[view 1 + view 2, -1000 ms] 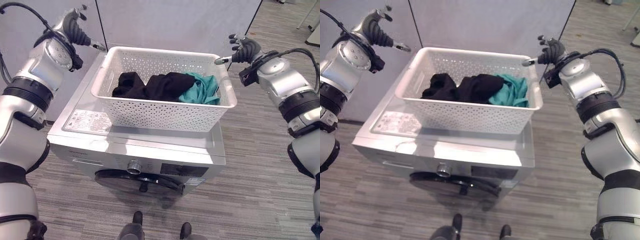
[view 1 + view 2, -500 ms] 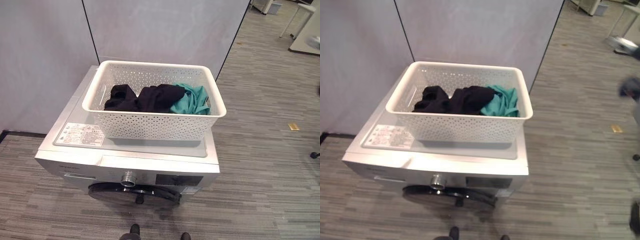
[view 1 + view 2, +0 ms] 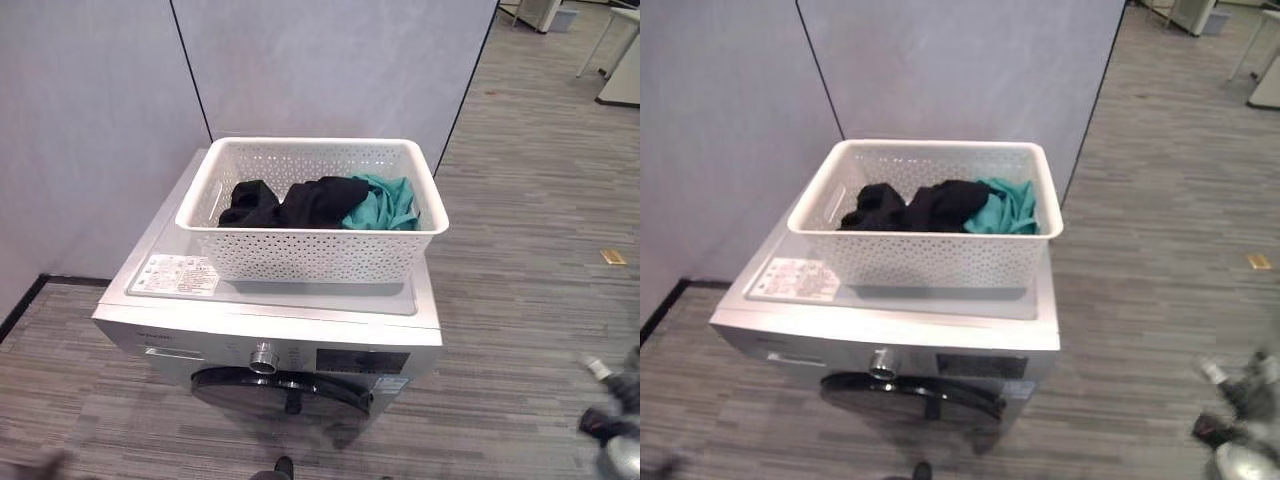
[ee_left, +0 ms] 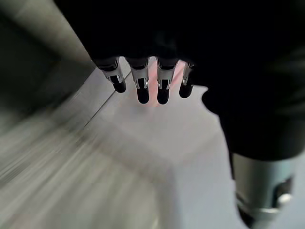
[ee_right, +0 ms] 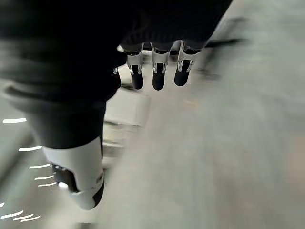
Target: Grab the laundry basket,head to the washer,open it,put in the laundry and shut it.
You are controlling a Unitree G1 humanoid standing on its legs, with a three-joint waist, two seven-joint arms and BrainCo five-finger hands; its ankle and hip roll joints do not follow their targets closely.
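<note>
The white laundry basket (image 3: 312,215) sits on top of the washer (image 3: 270,320), whose round door (image 3: 285,392) is closed. Black clothes (image 3: 290,203) and a teal garment (image 3: 385,205) lie inside the basket. The right hand (image 5: 157,71) hangs low beside the washer, fingers relaxed and holding nothing. The left hand (image 4: 147,78) has straight fingers and holds nothing either.

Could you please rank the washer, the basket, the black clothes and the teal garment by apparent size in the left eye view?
1. Washer, largest.
2. Basket.
3. Black clothes.
4. Teal garment, smallest, though the black clothes partly cover it, so its full extent is unsure.
</note>
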